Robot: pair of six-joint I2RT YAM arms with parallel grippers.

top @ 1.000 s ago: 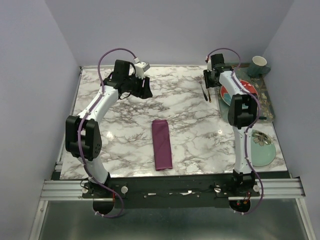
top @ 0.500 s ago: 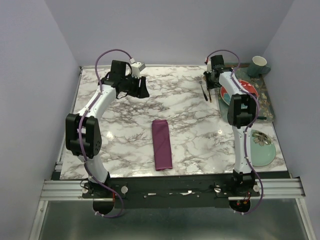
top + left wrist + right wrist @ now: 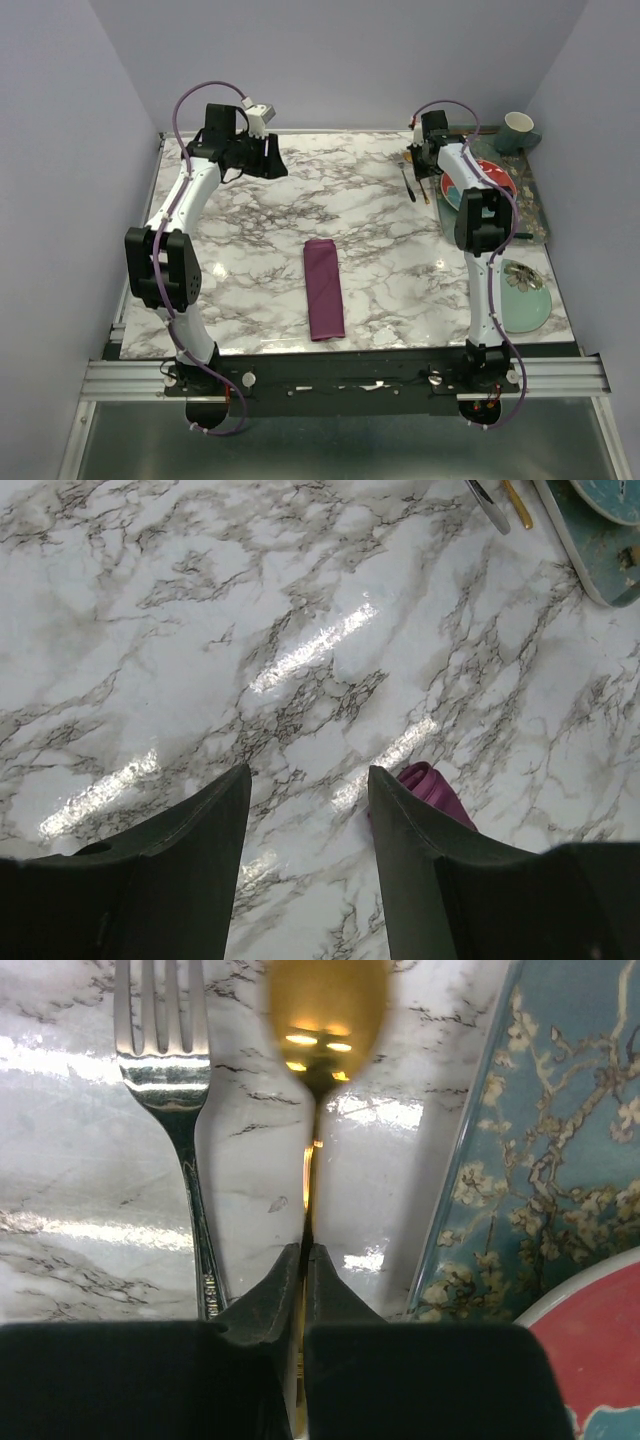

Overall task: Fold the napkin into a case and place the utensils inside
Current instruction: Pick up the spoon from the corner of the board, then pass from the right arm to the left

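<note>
Pinching the gold spoon (image 3: pixel 327 1010), right claw (image 3: pixel 303 1256) sits beside fork (image 3: pixel 165 1060).

Top view looks down from above and behind the arm bases, taking in the whole surface (image 3: pixel 390 250). The left wrist rides high, angled toward the right edge. The right wrist sits tight over the fork (image 3: pixel 165 1080) and spoon (image 3: pixel 325 1000), which all three views share.

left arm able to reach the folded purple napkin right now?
Probably yes: the napkin lies mid-table, with only bare marble between it and the open left gripper.
</note>
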